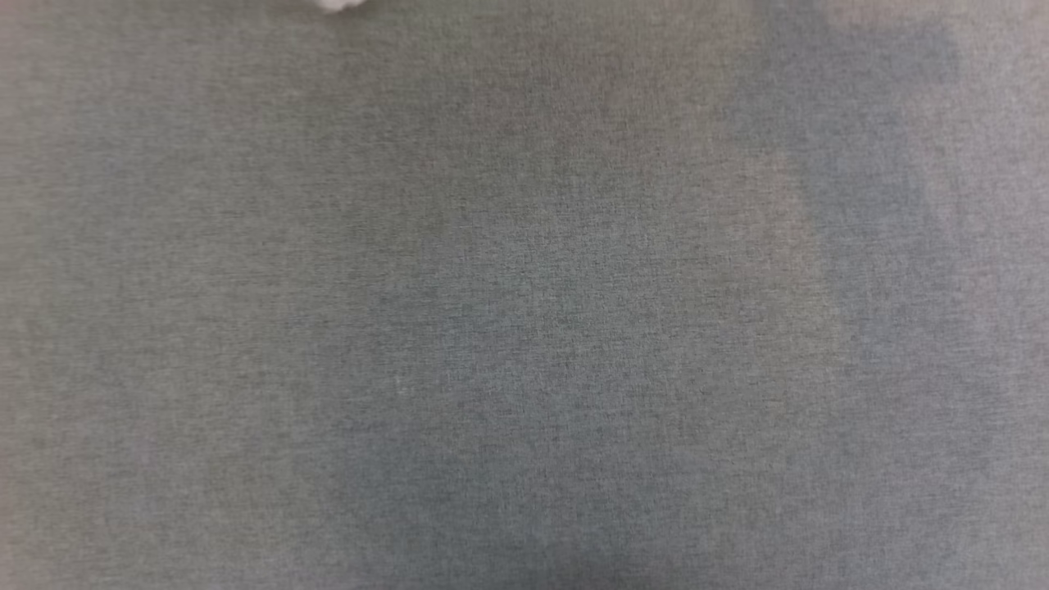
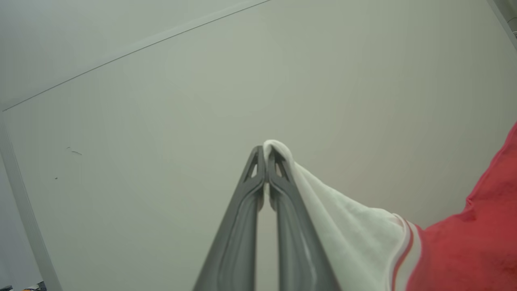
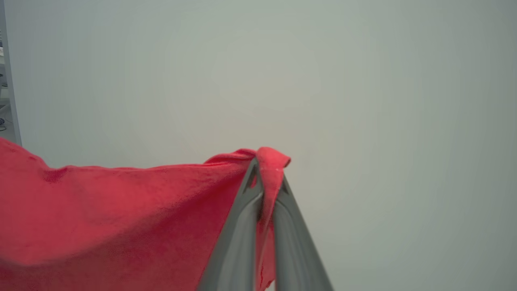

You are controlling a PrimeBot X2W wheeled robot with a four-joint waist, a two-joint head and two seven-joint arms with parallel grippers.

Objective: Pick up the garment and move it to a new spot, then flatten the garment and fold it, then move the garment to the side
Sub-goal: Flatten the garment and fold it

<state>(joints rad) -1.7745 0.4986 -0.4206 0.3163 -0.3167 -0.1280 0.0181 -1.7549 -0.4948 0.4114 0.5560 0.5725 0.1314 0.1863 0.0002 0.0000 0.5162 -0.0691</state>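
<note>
The garment [image 3: 121, 210] was held aloft: left claw [image 2: 265, 157] clamped on its white sleeve at frame centre, right claw [image 3: 267, 171] clamped on a red edge. Even tension was advisable for lowering it flat.

The garment [image 3: 101, 218] runs past the picture's left and bottom edges; a white scrap [image 1: 334, 4] is cut off, unidentifiable.

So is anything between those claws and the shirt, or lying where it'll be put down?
Nothing visible. The left claw pinches the shirt by its white sleeve, the right claw its red edge; the grey cloth looks bare, bar a white bit at the top edge.
</note>
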